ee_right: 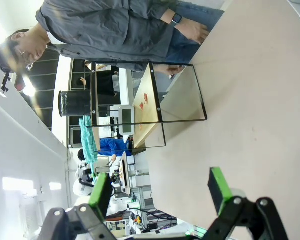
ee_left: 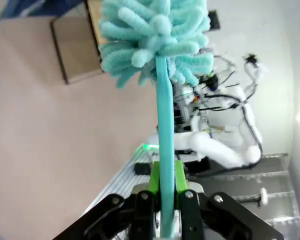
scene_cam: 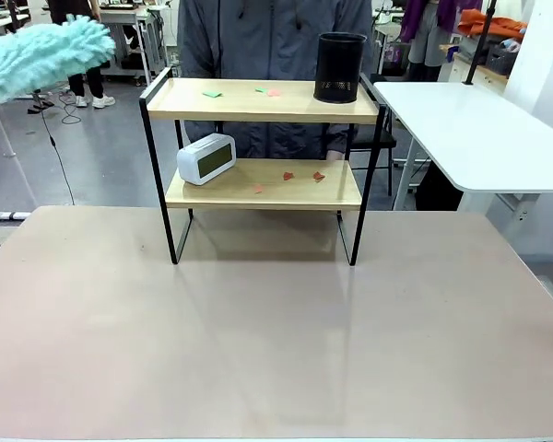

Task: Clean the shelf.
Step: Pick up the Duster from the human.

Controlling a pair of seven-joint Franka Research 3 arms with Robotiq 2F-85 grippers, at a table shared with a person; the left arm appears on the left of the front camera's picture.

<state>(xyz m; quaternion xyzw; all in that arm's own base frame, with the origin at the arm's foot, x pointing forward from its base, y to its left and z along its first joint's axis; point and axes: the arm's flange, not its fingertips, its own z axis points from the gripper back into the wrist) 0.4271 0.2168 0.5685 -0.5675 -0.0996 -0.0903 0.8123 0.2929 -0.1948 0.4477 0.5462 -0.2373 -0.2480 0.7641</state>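
The small two-tier shelf of light wooden boards in a thin black metal frame stands on the beige table, in the upper middle of the front view. A person in a grey jacket stands right behind it. A black mesh cylindrical cup sits at the right end of the top board. A white rectangular digital clock leans at the left end of the lower board. A small green paper scrap and a pink one lie on the top board, and red scraps lie on the lower one. These scraps look like the litter to be swept away.

A fluffy turquoise chenille duster hangs in the upper left of the front view, higher than the top board and well apart from the shelf. It is probably held this high so it can come in over the frame's corner rather than catch on it.

In the left wrist view the left end effector is clenched on the duster's flat turquoise handle. Its green pads press on both sides, and the head points away from the wrist.

The right end effector is spread wide with nothing between its fingers. It sits over bare table near the bottom of its own view, with the shelf well off. It seems to be kept free, perhaps to shift the cup or clock.
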